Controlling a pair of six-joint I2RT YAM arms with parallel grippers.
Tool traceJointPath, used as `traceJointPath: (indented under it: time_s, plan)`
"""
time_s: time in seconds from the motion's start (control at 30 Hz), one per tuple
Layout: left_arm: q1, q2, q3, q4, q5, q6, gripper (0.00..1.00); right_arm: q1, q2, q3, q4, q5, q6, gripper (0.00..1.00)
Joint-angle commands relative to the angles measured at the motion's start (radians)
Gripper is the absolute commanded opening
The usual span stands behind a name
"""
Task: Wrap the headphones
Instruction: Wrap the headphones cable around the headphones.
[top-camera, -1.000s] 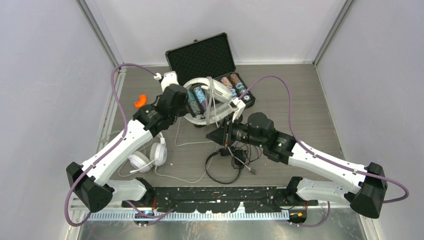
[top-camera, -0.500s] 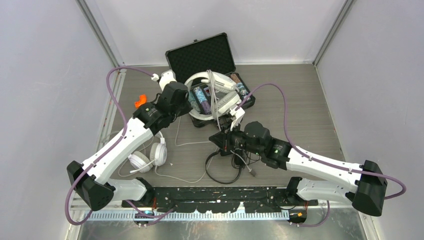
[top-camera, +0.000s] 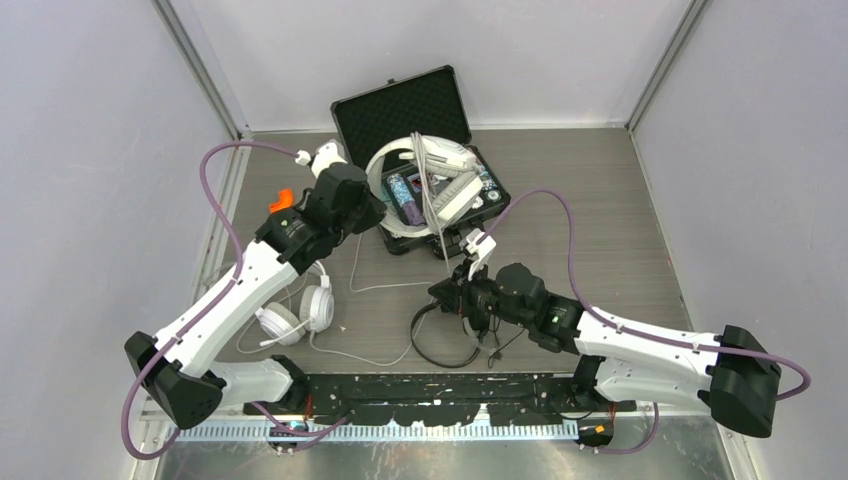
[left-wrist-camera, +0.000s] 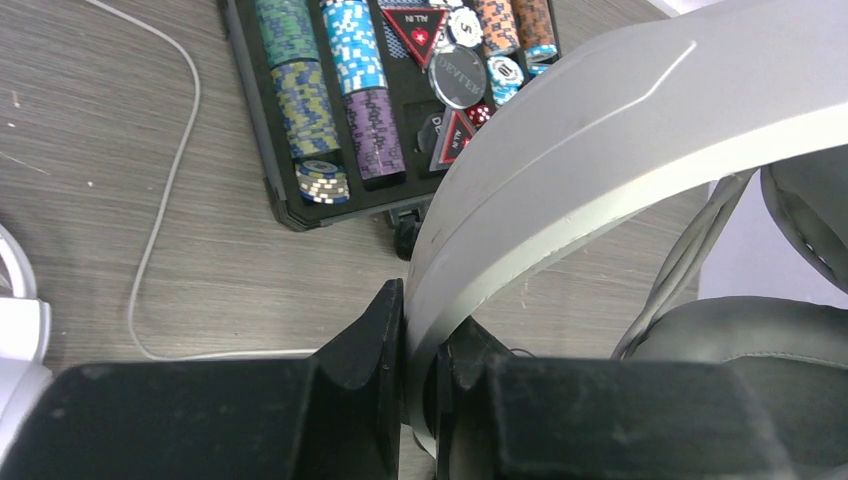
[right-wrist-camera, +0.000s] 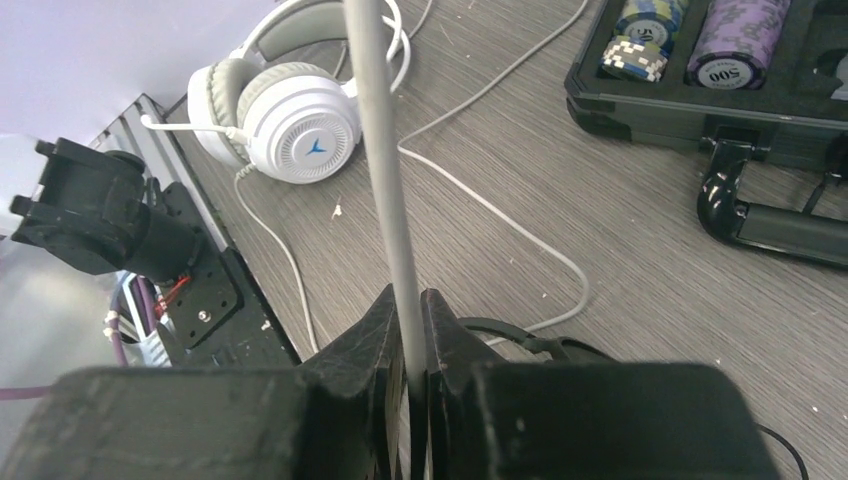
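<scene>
My left gripper is shut on the headband of the bulky white-grey headphones and holds them above the open chip case. In the left wrist view the grey headband passes between the closed jaws of that gripper. My right gripper is shut on the pair's grey cord, which runs taut up to the ear cups, with the gripper well above the table. The slim black headphones lie under the right gripper. The white round-cup headset with mic lies at the left and also shows in the right wrist view.
An open black case with poker chips stands at the back centre. A small orange object lies at the left beside the left arm. White cord loops trail over the table. A black rail runs along the near edge.
My right gripper has moved toward the near edge, drawing the grey cord out longer. My left gripper has shifted the white-grey headphones slightly back over the case.
</scene>
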Motion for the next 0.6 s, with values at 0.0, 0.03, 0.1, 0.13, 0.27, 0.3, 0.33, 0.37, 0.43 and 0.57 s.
traceJointPath:
  time_s: [0.0, 0.03, 0.1, 0.13, 0.27, 0.3, 0.33, 0.37, 0.43, 0.57]
  plan:
    - [0.003, -0.055, 0.028, 0.145, 0.048, -0.074, 0.0, 0.008, -0.027, -0.04, 0.098, 0.048, -0.022, 0.16]
    - [0.003, -0.056, 0.03, 0.146, 0.051, -0.074, 0.0, 0.007, -0.029, -0.052, 0.105, 0.053, -0.021, 0.17]
    - [0.003, -0.055, 0.036, 0.132, 0.05, -0.075, 0.0, 0.008, -0.037, -0.07, 0.111, 0.059, -0.016, 0.16]
    - [0.004, -0.056, 0.039, 0.127, 0.05, -0.075, 0.0, 0.008, -0.046, -0.079, 0.112, 0.061, -0.011, 0.16]
    - [0.004, -0.063, 0.048, 0.117, 0.059, -0.083, 0.0, 0.008, -0.079, -0.127, 0.132, 0.091, 0.002, 0.13]
    - [0.004, -0.065, 0.049, 0.116, 0.064, -0.087, 0.0, 0.007, -0.082, -0.139, 0.147, 0.093, 0.004, 0.14]
    - [0.004, -0.068, 0.049, 0.117, 0.068, -0.089, 0.0, 0.007, -0.083, -0.15, 0.168, 0.086, 0.004, 0.16]
    - [0.004, -0.07, 0.049, 0.118, 0.069, -0.092, 0.0, 0.008, -0.083, -0.158, 0.18, 0.079, 0.002, 0.2]
    - [0.003, -0.073, 0.05, 0.118, 0.071, -0.092, 0.0, 0.008, -0.078, -0.162, 0.204, 0.075, -0.009, 0.27]
    - [0.004, -0.074, 0.048, 0.113, 0.065, -0.089, 0.0, 0.008, -0.045, -0.163, 0.256, 0.078, -0.042, 0.34]
